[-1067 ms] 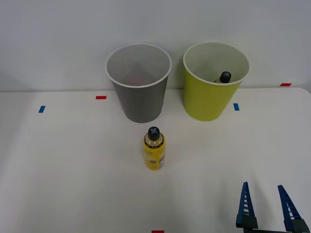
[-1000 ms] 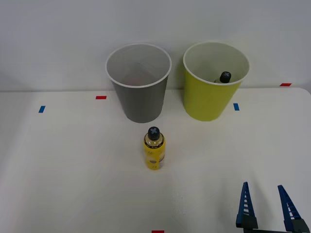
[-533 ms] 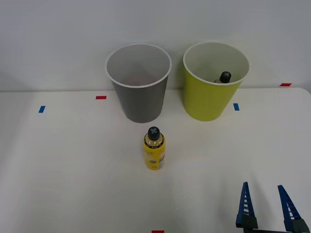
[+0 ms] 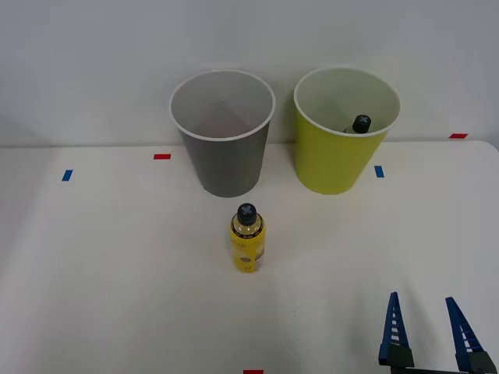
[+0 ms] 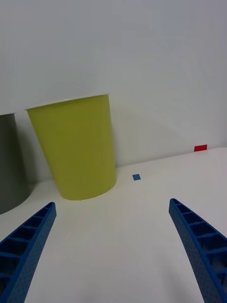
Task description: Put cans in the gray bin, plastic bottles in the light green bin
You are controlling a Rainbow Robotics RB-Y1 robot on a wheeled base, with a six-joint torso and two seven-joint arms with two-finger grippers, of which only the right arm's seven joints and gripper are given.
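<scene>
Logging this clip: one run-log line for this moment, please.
right gripper: open, near table edge | yellow bottle: upright on table | light green bin: holds a bottle | gray bin: upright

Gray bin (image 4: 224,160), yel-green bin (image 4: 335,160), yellow bottle (image 4: 247,243) w/ blk cap, blue ribbed pincer (image 4: 430,327).

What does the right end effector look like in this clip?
The right end effector has two blue fingers, ribbed along their sides and tapering to narrow tips. In the front view they rise from a dark base at the picture's bottom edge. No cables or markings are visible.
</scene>
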